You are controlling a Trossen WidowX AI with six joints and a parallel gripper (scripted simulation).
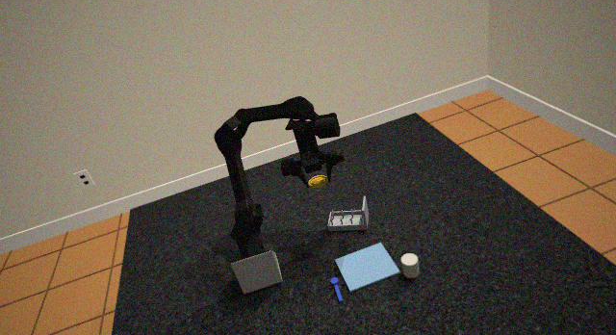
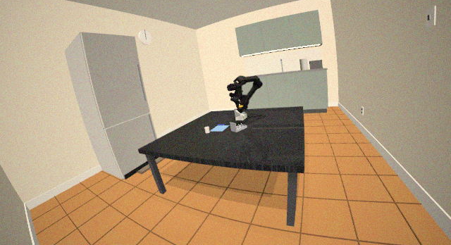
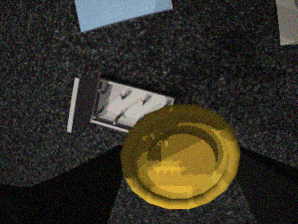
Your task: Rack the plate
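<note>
Round yellow dished plate [image 1: 318,182] [image 2: 241,106] [image 3: 181,156]: held above the table, beyond the rack as seen from the blue mat.
Black 2-fingered gripper [image 1: 319,178] [image 2: 240,106] [image 3: 178,153]: pinching the plate at 2 opposite rim edges.
Plate handling: probably light and stiff; smooth rim may pivot.
Best hold: rim, leaving 1 free edge to enter the slot.
Grey slotted dish rack [image 1: 347,220] [image 2: 238,127] [image 3: 134,106]: landmark; upright end panel.
Flat light-blue square mat [image 1: 367,267] [image 2: 220,128] [image 3: 124,11]: near the rack.
</note>
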